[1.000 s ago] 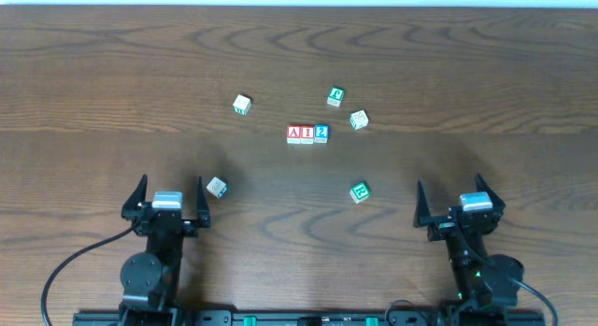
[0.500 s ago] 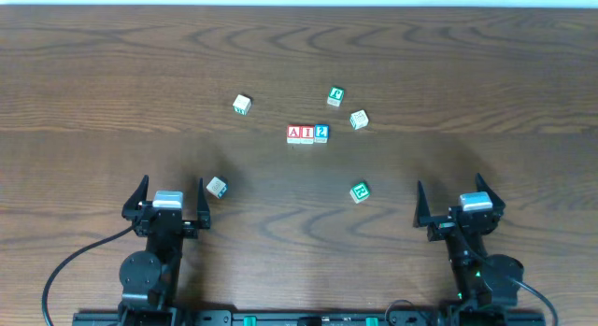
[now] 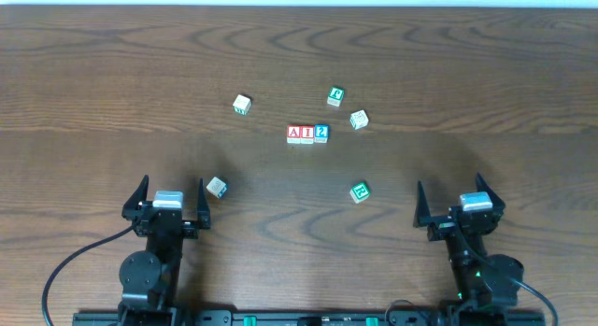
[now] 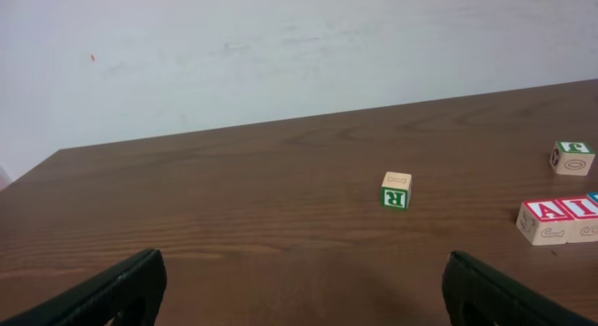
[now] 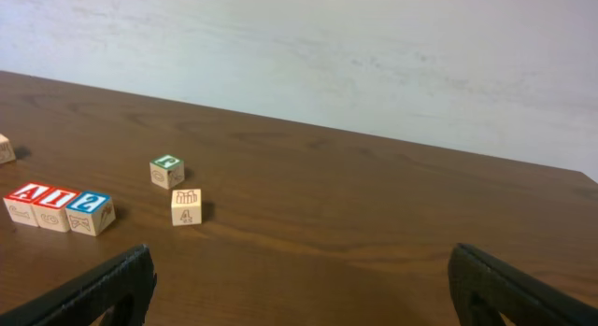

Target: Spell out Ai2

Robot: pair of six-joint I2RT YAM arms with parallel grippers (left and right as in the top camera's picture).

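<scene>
The red "A" cube point(image 3: 293, 134), the red "I" cube point(image 3: 306, 134) and the blue "2" cube point(image 3: 321, 133) stand touching in a row at the table's middle, reading A I 2 from left to right. The row also shows in the right wrist view, A point(image 5: 24, 203), I point(image 5: 57, 207), 2 point(image 5: 92, 212), and partly at the right edge of the left wrist view point(image 4: 546, 219). My left gripper point(image 3: 169, 201) is open and empty at the near left. My right gripper point(image 3: 453, 201) is open and empty at the near right. Both are far from the row.
Green-lettered cubes lie around the row: one at the back left point(image 3: 242, 105), one at the back point(image 3: 335, 96), one in front right point(image 3: 360, 191). Pale cubes lie right of the row point(image 3: 359, 120) and near my left gripper point(image 3: 217, 187).
</scene>
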